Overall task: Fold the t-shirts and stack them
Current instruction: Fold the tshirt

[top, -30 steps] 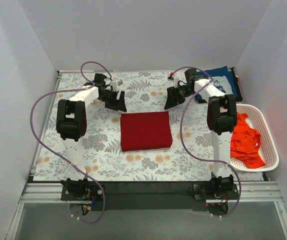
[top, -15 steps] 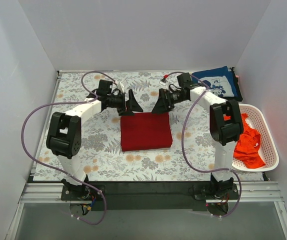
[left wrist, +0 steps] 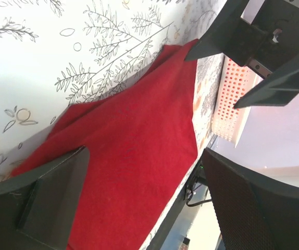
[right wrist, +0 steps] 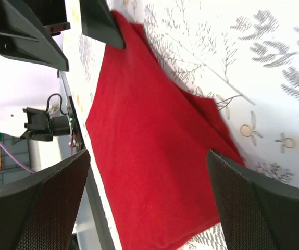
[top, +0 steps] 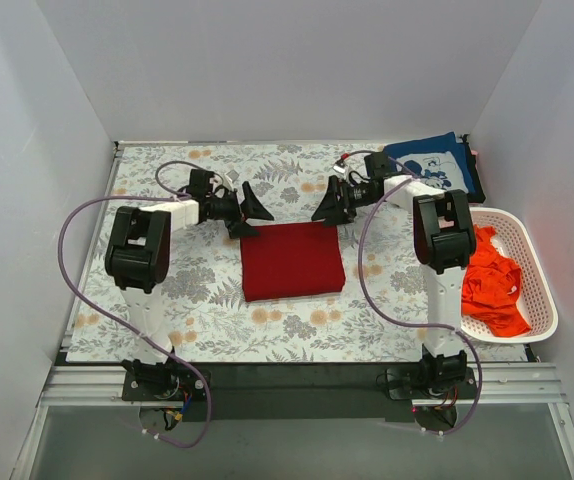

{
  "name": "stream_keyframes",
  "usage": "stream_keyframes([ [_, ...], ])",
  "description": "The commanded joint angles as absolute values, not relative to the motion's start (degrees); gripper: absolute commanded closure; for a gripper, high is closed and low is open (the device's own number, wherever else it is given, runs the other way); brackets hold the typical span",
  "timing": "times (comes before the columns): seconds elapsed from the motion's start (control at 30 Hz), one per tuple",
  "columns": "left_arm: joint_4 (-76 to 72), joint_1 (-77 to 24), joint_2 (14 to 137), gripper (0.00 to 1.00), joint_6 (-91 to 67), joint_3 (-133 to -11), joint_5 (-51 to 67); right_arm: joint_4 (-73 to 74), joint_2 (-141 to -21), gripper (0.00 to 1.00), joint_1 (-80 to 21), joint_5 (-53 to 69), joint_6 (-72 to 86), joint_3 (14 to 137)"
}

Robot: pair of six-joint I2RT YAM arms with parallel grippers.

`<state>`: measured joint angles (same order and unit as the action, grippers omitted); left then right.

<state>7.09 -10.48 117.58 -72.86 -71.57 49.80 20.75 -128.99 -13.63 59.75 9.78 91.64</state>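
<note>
The dark red t-shirt [top: 292, 261] lies folded into a neat square at the middle of the table, flat on the flowered tablecloth [top: 197, 290]. My left gripper [top: 255, 215] sits at its far left corner and my right gripper [top: 325, 210] at its far right corner. Both are spread wide and hold nothing. From my wrist cameras the far edge looks layered, with a lower flap peeking out past the top one.

That edge is where I think it can go wrong. If I close on the top layer alone, lifting would peel the fold open and I would have to refold. If I reach too low, I may pinch the tablecloth along with the shirt and drag the pattern into a ridge. My two grippers also point at each other across the far edge, so moving inward together risks a knock. And if one side grips before the other, the square will likely skew as it comes up.

The navy t-shirt [top: 437, 165] with white print lies folded at the far right corner, well apart. The orange-red t-shirt [top: 492, 280] is crumpled in the white basket [top: 545, 305] at the right edge of the table. The tablecloth lies smooth, and plain pale walls close in the left, back and right sides.
</note>
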Motion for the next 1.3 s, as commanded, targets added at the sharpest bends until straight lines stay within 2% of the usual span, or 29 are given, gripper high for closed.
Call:
stream_keyframes([
  [0.0,8.79,-9.67,110.85,0.10,-71.96,-72.69,50.35,19.51,-123.60,0.02,-13.01,60.02,9.92,94.22],
  [0.17,8.18,-12.91,99.96,0.09,-76.99,-65.93,51.33,17.85,-113.92,0.02,-15.29,65.03,17.82,85.01],
  [0.27,2.56,-15.99,96.43,0.09,-80.76,-58.38,51.07,12.84,-108.38,0.02,-18.19,65.57,21.52,75.26],
  [0.47,-13.08,-17.84,97.02,0.09,-84.02,-44.04,50.45,7.39,-110.73,0.02,-20.66,63.19,15.13,64.96],
  [0.57,-11.78,-16.79,101.42,0.09,-80.96,-42.11,49.05,7.47,-115.82,0.02,-19.78,62.24,11.79,63.64],
  [0.73,-8.97,-12.05,103.54,0.08,-75.94,-42.01,51.06,8.70,-117.25,0.02,-16.44,60.21,6.42,62.32],
  [0.83,-7.39,-12.48,99.35,0.08,-72.61,-44.90,57.55,10.28,-114.36,0.02,-14.77,61.69,7.63,62.84],
  [1.0,-4.75,-15.02,90.28,0.08,-72.93,-46.94,63.01,9.59,-102.76,0.02,-16.69,64.68,15.37,61.97],
  [1.13,-6.76,-19.41,85.44,0.08,-75.13,-43.87,60.22,6.08,-98.27,0.02,-21.17,64.25,19.41,57.49],
  [1.27,-11.33,-21.53,86.22,0.08,-77.61,-40.61,58.80,0.53,-99.48,0.02,-24.25,63.63,24.77,53.09],
])
